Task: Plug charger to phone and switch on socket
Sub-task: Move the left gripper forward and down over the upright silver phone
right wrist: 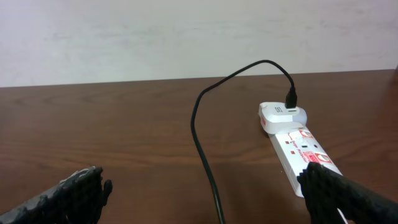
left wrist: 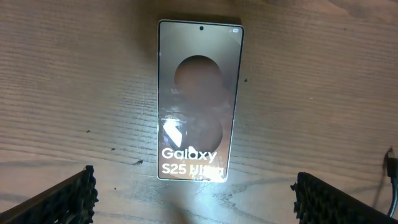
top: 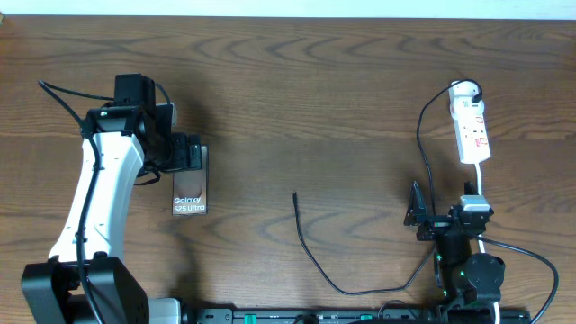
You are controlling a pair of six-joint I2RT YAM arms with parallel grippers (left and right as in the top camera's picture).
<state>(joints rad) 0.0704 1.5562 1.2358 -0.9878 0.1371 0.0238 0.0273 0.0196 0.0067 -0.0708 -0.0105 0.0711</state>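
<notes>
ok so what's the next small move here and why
Probably lower the left gripper and close it on the phone to steady it. Its jaws are open either side of the phone, and the charger's plug tip lies loose on the table, not yet plugged in.

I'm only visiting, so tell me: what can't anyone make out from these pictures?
Overhead view: the phone's top end is under the left gripper.
Left wrist view: glare washes out the last word on the phone.
Right wrist view: the socket's near end is behind the right gripper's finger.
Overhead view: the socket's switches and the free tip of the charger cable are too small to read.
</notes>
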